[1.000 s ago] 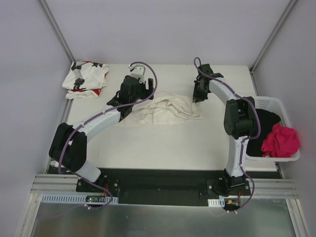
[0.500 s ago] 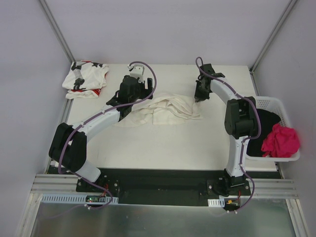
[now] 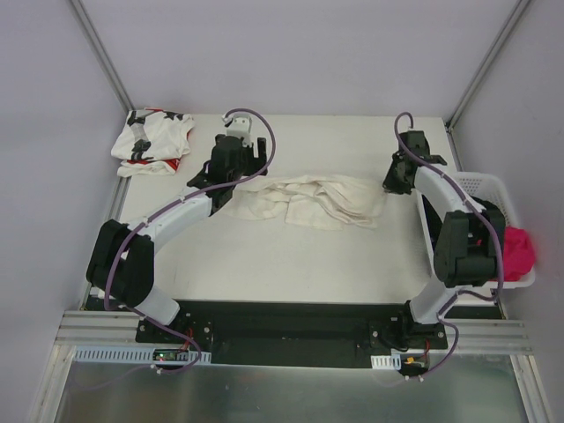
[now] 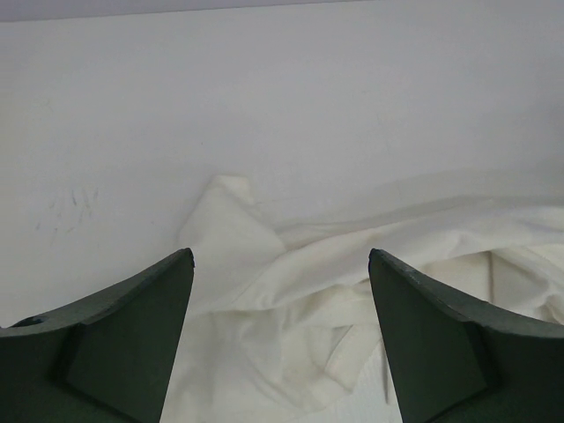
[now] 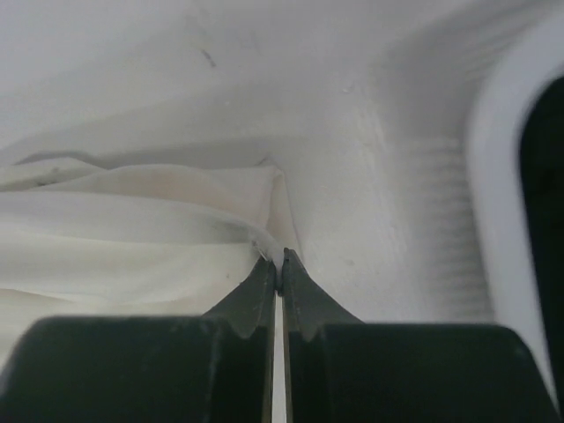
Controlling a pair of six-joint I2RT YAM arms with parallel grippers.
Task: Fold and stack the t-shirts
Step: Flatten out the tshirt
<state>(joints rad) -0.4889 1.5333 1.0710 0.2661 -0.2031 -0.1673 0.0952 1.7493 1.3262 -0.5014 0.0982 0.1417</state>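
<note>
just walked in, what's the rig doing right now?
The right tool is shut on the right corner of the cream-white t-shirt, close to the white basket. The shirt lies crumpled and drawn out sideways across the middle of the table, not folded. The left tool is open over the shirt's left end, gripping nothing. The star-print t-shirt lies folded in the far left corner. Nothing else is folded yet.

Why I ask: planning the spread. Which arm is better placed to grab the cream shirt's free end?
Left. The left gripper, open, hovers over the cream t-shirt's loose end; the right gripper is shut on the opposite corner.
</note>
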